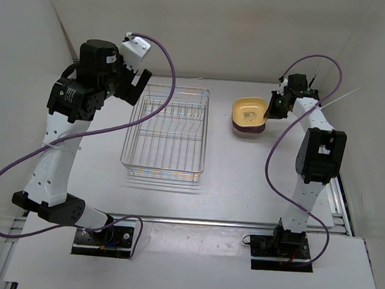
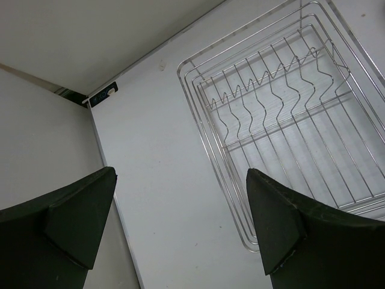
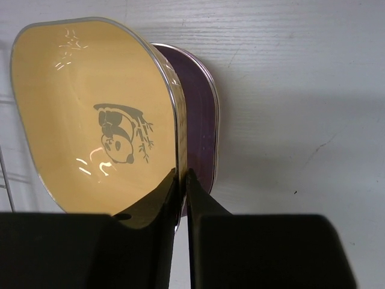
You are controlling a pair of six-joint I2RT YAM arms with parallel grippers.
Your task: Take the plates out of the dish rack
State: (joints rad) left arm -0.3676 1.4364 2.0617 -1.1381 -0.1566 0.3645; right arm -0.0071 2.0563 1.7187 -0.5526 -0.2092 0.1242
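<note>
Top external view: the dish rack (image 1: 162,171) sits mid-table, its long side running away from the arm bases toward the back wall (image 1: 207,26)
Rack inside: upright zigzag wires (image 2: 271,102) cross the far half; the near half is plain grid floor
Plates: one above the other to the right of the rack, apart from it, about level with its far end
Yellow plate (image 1: 249,111): raised off the purple one, held tilted by the right gripper with the hollow side up; a rounded square with no clear long side, a panda drawing (image 3: 120,135) in its bowl
Purple plate (image 3: 198,114): right under the yellow one, its edge peeking out on the right in the right wrist view
Right gripper (image 1: 268,114): at the yellow plate's right edge, reaching in from the right; its fingers (image 3: 204,198) are almost together and the yellow plate's rim runs into the thin slit between them, held between them
Left gripper (image 1: 135,93): raised near the rack's far left corner, fingers (image 2: 78,211) spread wide, with table and rack corner showing through the gap
In the way: a purple cable (image 1: 165,56) loops from the left wrist and crosses the rack's far left corner in the top view
Edges: white side walls (image 1: 12,72) stand close on both sides; a metal rail (image 1: 207,222) runs along the near edge between the bases
Open room: bare table between rack and plates, and from the plates down to the rail
</note>
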